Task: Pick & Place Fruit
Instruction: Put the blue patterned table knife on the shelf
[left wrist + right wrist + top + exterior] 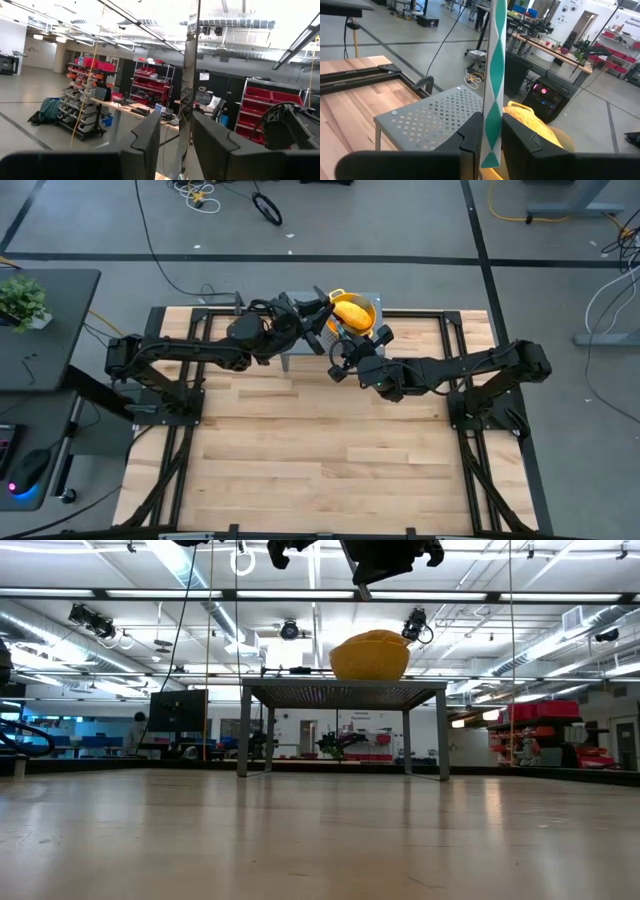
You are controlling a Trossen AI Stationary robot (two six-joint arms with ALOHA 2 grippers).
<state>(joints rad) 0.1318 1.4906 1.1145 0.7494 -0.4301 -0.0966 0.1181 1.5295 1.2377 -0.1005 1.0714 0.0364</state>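
Pincers [340, 330] above slatted wooden table [300, 440]

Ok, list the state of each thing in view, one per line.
Left end effector: fingers apart around a silver strip, gap on one side.
Right end effector: shut on a teal-and-white striped strip.
Yellow colander: resting on the grey perforated stand.

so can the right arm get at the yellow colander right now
Probably not to grasp it. The right gripper is close to the colander on the grey stand, nothing between, but it is shut on the knife, whose blade the left gripper also straddles; it would need freeing first.
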